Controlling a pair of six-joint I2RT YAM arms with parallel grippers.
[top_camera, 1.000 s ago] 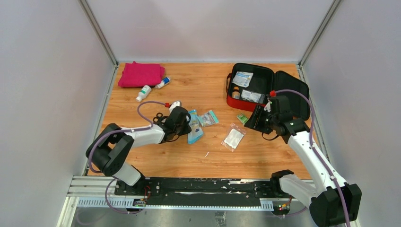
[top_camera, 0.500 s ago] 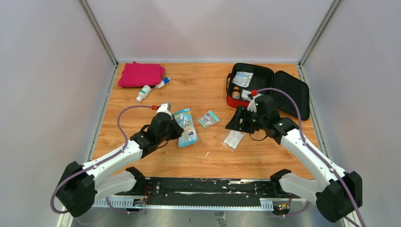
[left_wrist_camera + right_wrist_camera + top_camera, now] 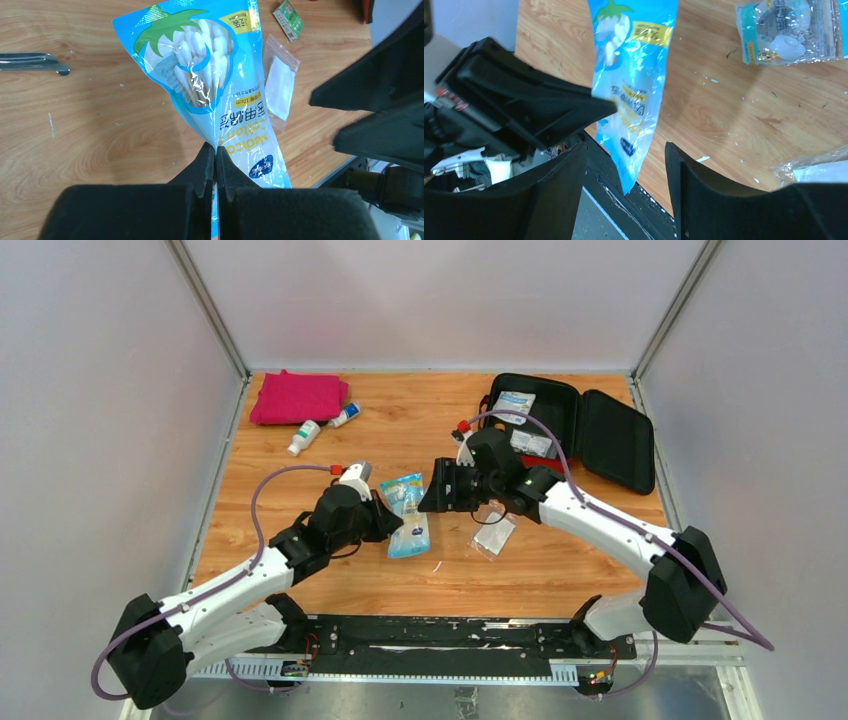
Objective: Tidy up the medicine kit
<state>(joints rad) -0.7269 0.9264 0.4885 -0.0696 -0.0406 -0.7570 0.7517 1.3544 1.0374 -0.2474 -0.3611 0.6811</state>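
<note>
- Wooden table (image 3: 420, 435): the medicine kit (image 3: 612, 443) sits at its far right corner. It is your landmark for everything below.
- Medicine kit: it lies open with the lid folded flat to the right. Its black-lined tray already holds a few packets.
- Pink cloth (image 3: 298, 398): folded at the far left, well apart from the kit, with a white bottle (image 3: 304, 436) just beside it.
- Cotton swab bag (image 3: 408, 515) (image 3: 210, 75) (image 3: 634, 65): left of the kit and nearer to you, about mid-table. It appears to be held clear of the wood. Its long axis runs roughly far to near, and the kit lies to its far right.
- Right gripper (image 3: 437, 488) (image 3: 626, 150): spread wide on the kit side of the bag. In the right wrist view the bag's free end hangs between the jaws, and no contact is visible. This arm is the nearer one to the kit, so a hand-over looks like your next move. Close across the bag's short width, not along its length.
- Left gripper (image 3: 385, 525) (image 3: 215, 150): pressed together, pinching the bag's edge on the side away from the kit.
- Gauze pouch (image 3: 495, 532) (image 3: 280, 87): flat on the table in front of the kit, between kit and bag.
- Green box (image 3: 289, 12): small, lying near the kit's front edge.
</note>
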